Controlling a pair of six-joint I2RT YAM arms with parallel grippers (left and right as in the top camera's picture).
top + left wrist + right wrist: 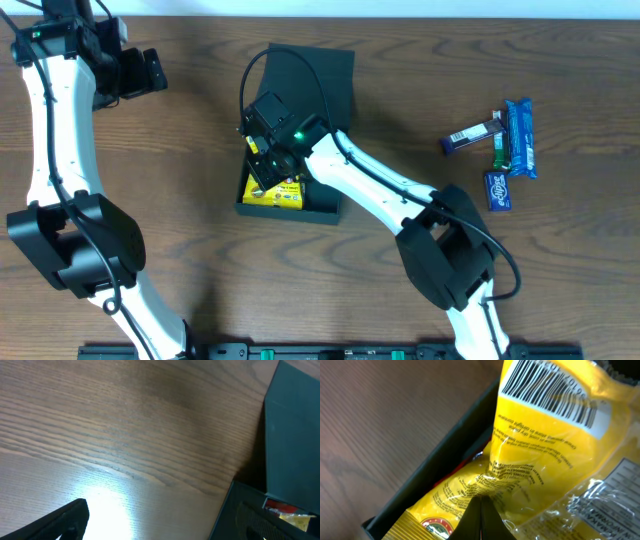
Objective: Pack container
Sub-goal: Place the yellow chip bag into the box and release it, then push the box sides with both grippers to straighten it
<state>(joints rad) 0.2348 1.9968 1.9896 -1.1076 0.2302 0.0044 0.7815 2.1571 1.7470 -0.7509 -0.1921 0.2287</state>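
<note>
Holds yellow packet (545, 460) pinched in closed right gripper (480, 512) low inside container (325, 80), apparently to seat it. Parks left gripper (145, 72) aside, clear and open.

The table (200, 250) is brown wood with darker streaked grain, and it goes pale under a glare in the left wrist view. The container (320, 75) is a dark, matte teal-green that looks almost black from overhead. The yellow packet (540, 460) is bright yellow with fine black print, a black barcode on a white patch and a red emblem at its near end. At the far right are a long blue packet (519, 135) with white lettering, a small blue packet (499, 189), a narrow green wrapper (497, 150) and a dark bar (472, 133) with a white end. The left arm (50, 130) and right arm (365, 180) are white with black joints. A green light (297, 137) glows on the right one.
</note>
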